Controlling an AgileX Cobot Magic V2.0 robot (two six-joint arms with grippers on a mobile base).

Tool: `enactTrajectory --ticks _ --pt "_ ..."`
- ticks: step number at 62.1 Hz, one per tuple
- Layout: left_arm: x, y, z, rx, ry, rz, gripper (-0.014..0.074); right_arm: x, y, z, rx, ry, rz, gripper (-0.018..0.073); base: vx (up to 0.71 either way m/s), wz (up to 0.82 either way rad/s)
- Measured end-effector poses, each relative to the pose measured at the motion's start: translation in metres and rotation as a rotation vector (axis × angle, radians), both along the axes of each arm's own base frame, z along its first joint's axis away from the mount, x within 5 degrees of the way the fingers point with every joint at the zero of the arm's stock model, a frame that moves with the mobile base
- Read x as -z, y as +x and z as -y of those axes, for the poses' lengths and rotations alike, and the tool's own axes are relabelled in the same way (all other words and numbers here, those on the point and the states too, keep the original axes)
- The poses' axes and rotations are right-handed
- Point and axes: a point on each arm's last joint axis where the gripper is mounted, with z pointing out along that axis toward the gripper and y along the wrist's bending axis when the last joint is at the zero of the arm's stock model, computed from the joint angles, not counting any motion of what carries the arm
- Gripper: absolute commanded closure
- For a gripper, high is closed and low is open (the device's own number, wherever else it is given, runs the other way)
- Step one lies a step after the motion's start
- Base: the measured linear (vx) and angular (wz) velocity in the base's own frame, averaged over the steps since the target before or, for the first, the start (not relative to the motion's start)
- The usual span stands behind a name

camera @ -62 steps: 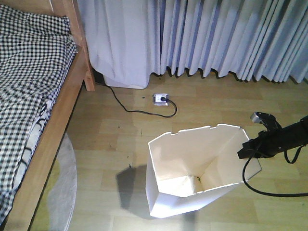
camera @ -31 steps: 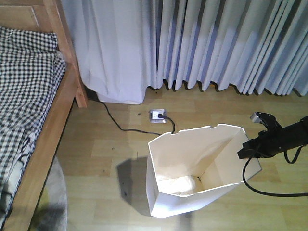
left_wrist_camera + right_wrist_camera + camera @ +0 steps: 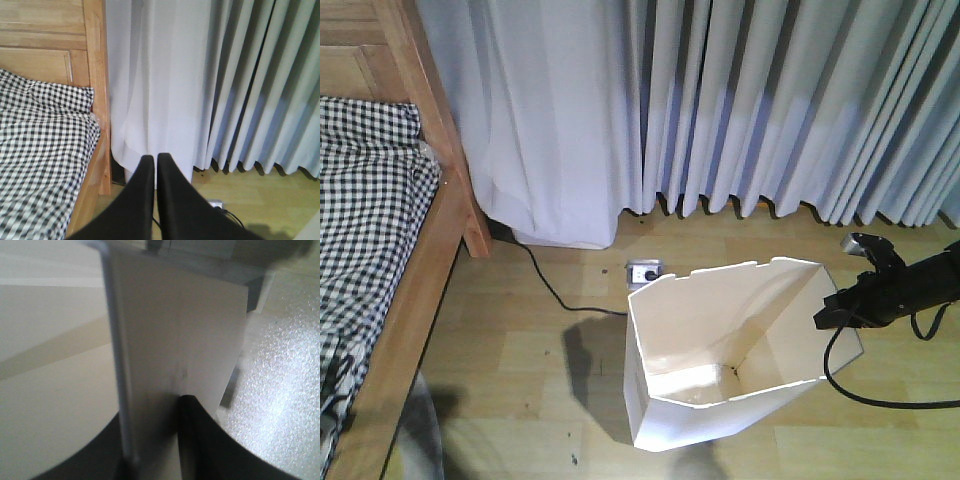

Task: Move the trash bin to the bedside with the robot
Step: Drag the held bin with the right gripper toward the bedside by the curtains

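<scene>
The right gripper (image 3: 825,315) clamps the bin's (image 3: 705,305) wall at its 3 o'clock rim. The bed (image 3: 370,190) lies at the bin's 9 o'clock, well apart, with curtains (image 3: 720,100) at 12. The left gripper (image 3: 154,159) is pinched together, holding nothing.

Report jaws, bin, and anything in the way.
Right gripper: jaws clamped on trash bin wall. Left gripper: jaws shut, empty. Bin short of bed frame. Black cord lies between; socket behind bin.

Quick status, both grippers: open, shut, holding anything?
Left gripper: jaws shut, holding nothing.
Right gripper: jaws shut on the trash bin, at its rim wall.
</scene>
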Motion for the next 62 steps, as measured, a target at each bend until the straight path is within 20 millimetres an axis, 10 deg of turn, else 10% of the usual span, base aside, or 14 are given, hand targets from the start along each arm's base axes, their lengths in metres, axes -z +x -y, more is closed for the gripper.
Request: enactTrajectory --ticks 62 --pt "0.0 0.0 0.0 0.0 0.0 0.0 0.0602 -0.0001 0.0001 -0.0001 0.002 0.001 0.0 0.0564 0.06 0.0"
